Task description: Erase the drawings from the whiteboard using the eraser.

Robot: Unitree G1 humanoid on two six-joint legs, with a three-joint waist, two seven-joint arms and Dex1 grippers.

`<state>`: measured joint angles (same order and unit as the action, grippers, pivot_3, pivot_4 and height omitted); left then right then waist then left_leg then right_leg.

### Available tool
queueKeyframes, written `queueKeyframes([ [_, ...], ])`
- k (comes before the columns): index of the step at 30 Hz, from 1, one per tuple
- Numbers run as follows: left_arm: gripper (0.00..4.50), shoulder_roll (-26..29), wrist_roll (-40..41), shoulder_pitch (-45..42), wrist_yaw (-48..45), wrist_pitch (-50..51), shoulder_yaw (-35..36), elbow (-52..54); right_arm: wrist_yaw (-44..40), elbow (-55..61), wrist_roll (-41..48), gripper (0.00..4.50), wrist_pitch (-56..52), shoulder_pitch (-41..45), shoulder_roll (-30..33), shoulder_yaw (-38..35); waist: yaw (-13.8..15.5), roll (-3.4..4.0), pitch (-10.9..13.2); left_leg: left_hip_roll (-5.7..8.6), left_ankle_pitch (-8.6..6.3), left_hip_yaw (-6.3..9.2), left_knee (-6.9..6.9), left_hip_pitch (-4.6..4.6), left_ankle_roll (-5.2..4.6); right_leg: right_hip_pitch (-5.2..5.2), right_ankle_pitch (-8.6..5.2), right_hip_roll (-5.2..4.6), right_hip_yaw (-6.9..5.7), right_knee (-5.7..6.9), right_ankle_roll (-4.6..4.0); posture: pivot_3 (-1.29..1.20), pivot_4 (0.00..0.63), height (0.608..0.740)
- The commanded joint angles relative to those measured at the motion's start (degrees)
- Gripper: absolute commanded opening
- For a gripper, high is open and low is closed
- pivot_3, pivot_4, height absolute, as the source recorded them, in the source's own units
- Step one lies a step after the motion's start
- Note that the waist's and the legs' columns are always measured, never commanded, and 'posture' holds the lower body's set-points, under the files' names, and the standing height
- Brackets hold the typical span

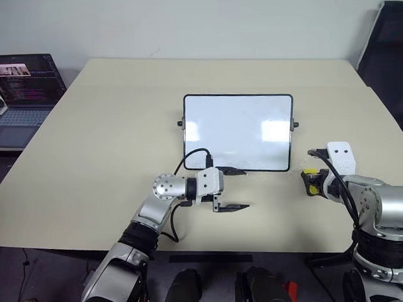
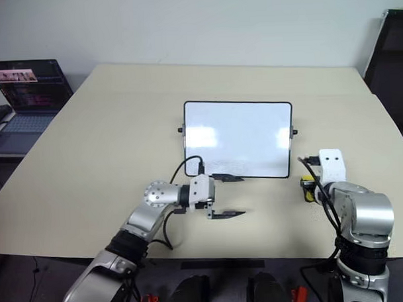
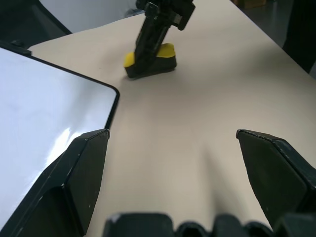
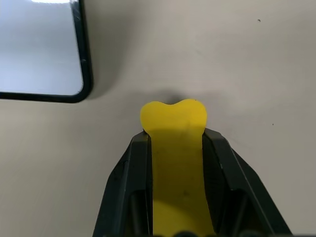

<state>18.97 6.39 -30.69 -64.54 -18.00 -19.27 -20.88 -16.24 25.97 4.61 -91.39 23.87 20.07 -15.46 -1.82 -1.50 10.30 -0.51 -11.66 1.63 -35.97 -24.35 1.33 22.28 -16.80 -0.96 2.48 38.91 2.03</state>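
Right wrist view: right pincer (image 4: 174, 143) clamps the eraser (image 4: 175, 163); left pincer (image 1: 233, 189) released; whiteboard (image 1: 238, 131) blank.

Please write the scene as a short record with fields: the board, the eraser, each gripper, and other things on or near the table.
whiteboard: stands tilted on the beige table; surface looks blank, no marks visible
eraser: yellow, resting on the table beside the board's right edge
right gripper: shut on the eraser
left gripper: open, holding nothing, at the board's near edge
laptop: open, screen lit, to the left of the table
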Motion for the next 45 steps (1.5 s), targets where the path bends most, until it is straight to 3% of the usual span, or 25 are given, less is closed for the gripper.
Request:
queueKeyframes([
  [1,4.50,0.47,0.37,-0.19,0.33,-0.48,1.23,2.20,-0.02,0.33,1.17,0.99,1.26,0.92,1.13,0.49,0.00,0.00,0.00,0.00,0.00,0.01,0.00,0.00,0.00,0.00,0.00,0.00,-0.01,0.00,0.00,0.00,0.150,0.740],
  [16,4.50,-0.21,0.74,-0.73,0.88,1.49,1.54,3.58,0.17,-1.97,3.41,0.99,2.93,0.31,4.34,0.93,-0.02,0.00,0.00,0.00,0.00,0.00,-0.02,0.00,0.00,-0.01,0.00,0.02,0.00,0.03,0.00,0.00,0.150,0.740],
  [21,4.50,-0.15,0.84,-0.84,0.64,1.60,1.79,3.82,0.35,-1.88,4.32,2.42,2.68,0.07,3.85,0.70,-0.03,0.00,0.00,-0.01,0.00,0.00,-0.02,0.00,0.00,-0.01,0.00,0.02,-0.01,0.03,0.00,0.00,0.150,0.740],
  [26,4.50,-0.18,0.82,-0.96,0.55,1.73,2.05,3.83,0.48,-2.70,4.51,4.28,3.32,0.56,3.99,0.65,-0.02,0.00,0.00,0.00,0.00,0.00,-0.02,0.00,0.00,-0.01,0.00,0.02,0.00,0.03,0.00,0.00,0.150,0.740],
  [27,4.50,-0.21,0.82,-0.93,0.57,1.79,2.06,3.94,0.51,-2.82,4.51,4.45,3.42,0.63,4.03,0.66,-0.03,0.00,0.00,0.00,0.00,0.00,-0.02,0.00,0.00,-0.01,0.00,0.02,0.00,0.03,0.00,0.00,0.150,0.740],
  [37,4.50,0.20,1.15,-0.41,1.50,3.33,2.94,6.12,1.21,-2.56,4.20,4.45,3.38,3.05,4.43,-0.24,-0.04,0.00,0.00,-0.01,0.00,0.01,-0.03,0.00,0.00,-0.01,0.01,0.02,0.00,0.05,-0.01,0.00,0.150,0.740],
  [40,4.50,1.85,2.80,0.26,4.71,7.92,6.40,11.58,2.14,-0.48,3.82,4.45,3.23,5.12,4.33,-2.01,-0.08,0.00,0.00,-0.02,0.00,0.04,-0.04,0.01,0.00,0.00,0.01,0.02,0.00,0.06,-0.01,0.00,0.150,0.740],
  [45,4.50,5.02,3.64,3.48,17.99,22.68,16.15,27.96,6.91,7.63,1.11,4.45,3.73,8.41,3.11,-4.16,-0.10,0.02,0.00,-0.04,0.00,0.26,-0.02,0.00,0.00,0.02,0.00,0.02,-0.01,0.07,0.00,0.00,0.150,0.740],
])
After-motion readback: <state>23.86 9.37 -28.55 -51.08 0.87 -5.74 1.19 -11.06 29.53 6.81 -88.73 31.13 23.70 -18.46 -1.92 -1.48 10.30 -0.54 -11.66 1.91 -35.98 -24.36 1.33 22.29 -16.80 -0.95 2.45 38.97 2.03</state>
